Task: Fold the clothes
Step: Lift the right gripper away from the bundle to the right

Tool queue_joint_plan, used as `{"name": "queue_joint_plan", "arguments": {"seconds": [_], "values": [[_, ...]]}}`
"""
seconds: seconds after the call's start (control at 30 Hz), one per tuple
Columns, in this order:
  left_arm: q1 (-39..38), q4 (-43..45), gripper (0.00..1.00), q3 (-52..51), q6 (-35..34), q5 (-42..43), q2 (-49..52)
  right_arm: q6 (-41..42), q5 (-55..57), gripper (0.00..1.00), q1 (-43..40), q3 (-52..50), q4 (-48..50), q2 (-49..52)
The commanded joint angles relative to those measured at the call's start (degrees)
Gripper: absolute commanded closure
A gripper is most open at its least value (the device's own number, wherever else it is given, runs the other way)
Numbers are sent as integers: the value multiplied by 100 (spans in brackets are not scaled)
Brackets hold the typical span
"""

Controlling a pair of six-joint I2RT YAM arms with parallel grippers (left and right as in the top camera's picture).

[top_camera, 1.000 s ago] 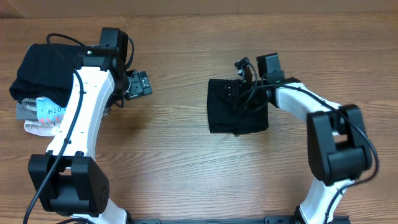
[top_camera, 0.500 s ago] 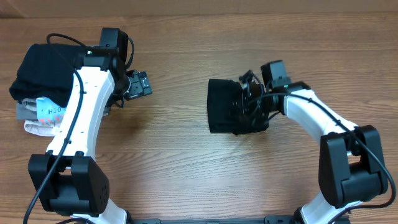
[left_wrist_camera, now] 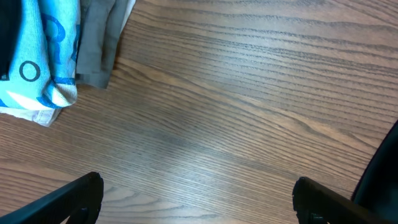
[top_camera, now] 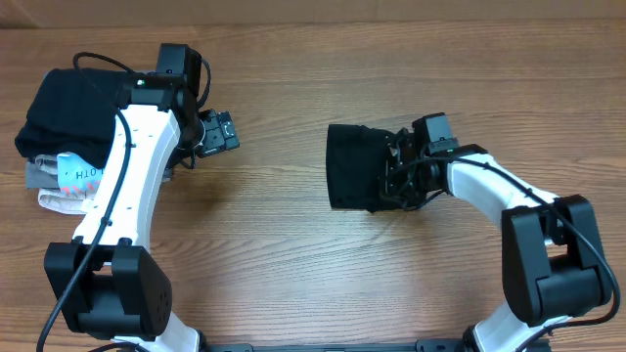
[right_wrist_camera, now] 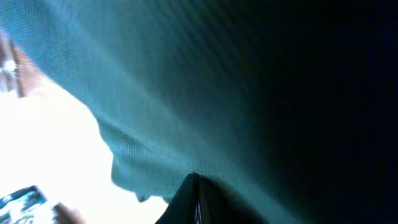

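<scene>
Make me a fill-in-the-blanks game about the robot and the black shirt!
The right gripper has its jaws ____ on the black T-shirt.
The left gripper has its jaws ____ above the table.
The pile of folded clothes lies beside the ____ arm.
Missing words: shut, open, left.

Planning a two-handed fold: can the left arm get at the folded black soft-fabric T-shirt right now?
Probably yes, if it stretches. Only bare wooden table lies between the open left gripper and the black T-shirt; the right gripper is shut on its far side, leaving the near edge free.
</scene>
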Motion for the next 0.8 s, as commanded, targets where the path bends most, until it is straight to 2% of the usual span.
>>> {"name": "queue_joint_plan", "arguments": {"seconds": [0.0,0.17,0.2,0.23,0.27,0.3,0.33,0.5,0.6,0.77], "values": [[24,4,0,-2,68,-70,52,-291,-625,94,-203,544,-470,-461],[24,4,0,-2,68,-70,52,-531,-299,79,-586,1486,-1650,-1368],[24,4,0,-2,68,-70,52,-529,24,72,-706,1679,-1873,-1541],[24,4,0,-2,68,-70,52,-525,354,58,-817,1823,-2050,-1670],[24,4,0,-2,68,-70,52,-481,721,36,-940,1950,-2212,-1797],[24,4,0,-2,68,-72,52,-424,1178,10,-1123,2068,-2382,-1947],[24,15,0,-2,61,-70,52,-372,1486,0,-1270,2118,-2472,-2044],[24,592,0,-2,66,-52,52,-138,2691,0,-2120,2116,-2857,-2216],[24,754,0,-2,57,33,52,-138,2942,0,-2406,2111,-2892,-2201],[-28,918,0,-15,48,1397,61,-136,2949,0,-2568,2111,-2894,-2201]]}}
